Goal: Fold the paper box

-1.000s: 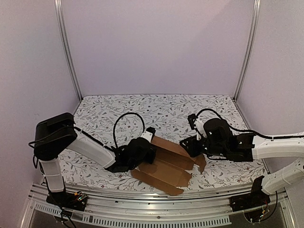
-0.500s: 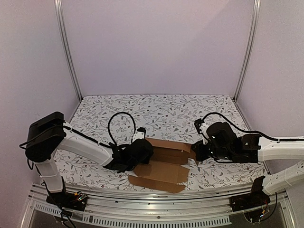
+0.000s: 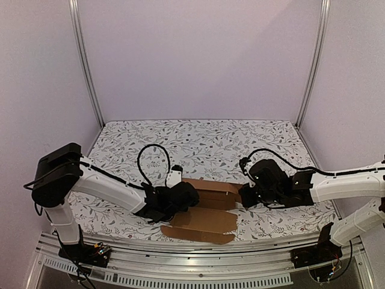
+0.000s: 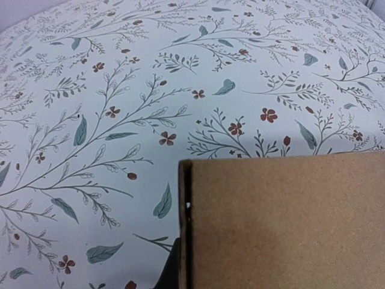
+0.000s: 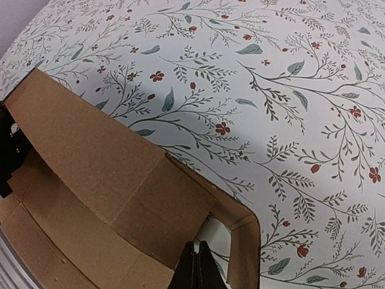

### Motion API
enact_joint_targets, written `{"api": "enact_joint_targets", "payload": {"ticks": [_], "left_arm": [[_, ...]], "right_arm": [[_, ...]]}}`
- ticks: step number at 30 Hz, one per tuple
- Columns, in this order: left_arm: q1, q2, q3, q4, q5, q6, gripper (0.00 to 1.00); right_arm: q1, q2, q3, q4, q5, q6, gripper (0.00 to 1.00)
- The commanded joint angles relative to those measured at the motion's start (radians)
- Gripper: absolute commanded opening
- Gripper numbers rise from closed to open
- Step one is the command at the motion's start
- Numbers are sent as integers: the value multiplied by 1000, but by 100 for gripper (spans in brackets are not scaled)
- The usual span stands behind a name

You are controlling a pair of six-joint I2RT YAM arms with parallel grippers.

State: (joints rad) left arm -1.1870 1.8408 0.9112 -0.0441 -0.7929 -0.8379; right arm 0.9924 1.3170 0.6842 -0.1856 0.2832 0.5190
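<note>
1. Although the top view takes in both arms, their black bodies cover the fingertips. The left gripper (image 3: pixel 182 196) lies over the left edge of the partly folded brown cardboard paper box (image 3: pixel 203 220), and the right gripper (image 3: pixel 245 196) is at its right edge. The sheet lies partly folded near the front of the white floral-print table cover (image 3: pixel 204 141).
2. From the left wrist, one cardboard panel fills the lower right and hides the fingers, apart from a dark sliver beside its edge. The jaws are closed on that panel. The rest of the box is cut off.
3. From the right wrist, the black fingers (image 5: pixel 196 265) are pressed together at the bottom edge, by a notch between two flaps. Whether any cardboard is nipped between them I cannot tell. Creases and flap outlines, partly covered from above, read clearly here, and the left gripper is only a dark shape at the far left.
</note>
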Motion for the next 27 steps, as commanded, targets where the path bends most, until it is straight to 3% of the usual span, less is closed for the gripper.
{"api": "enact_joint_targets", "payload": {"ticks": [1,11,27], "left_arm": [[-23,21,25,-42,-31,-13,0],[-34,20,35,-48,-20,-17,0],[-31,12,66,-68,146,-59,0]], "right_arm": [[-11,51,31,67,3,2,0],[-11,140,32,172,-42,26,0],[-11,145,-101,543,-73,236,0]]}}
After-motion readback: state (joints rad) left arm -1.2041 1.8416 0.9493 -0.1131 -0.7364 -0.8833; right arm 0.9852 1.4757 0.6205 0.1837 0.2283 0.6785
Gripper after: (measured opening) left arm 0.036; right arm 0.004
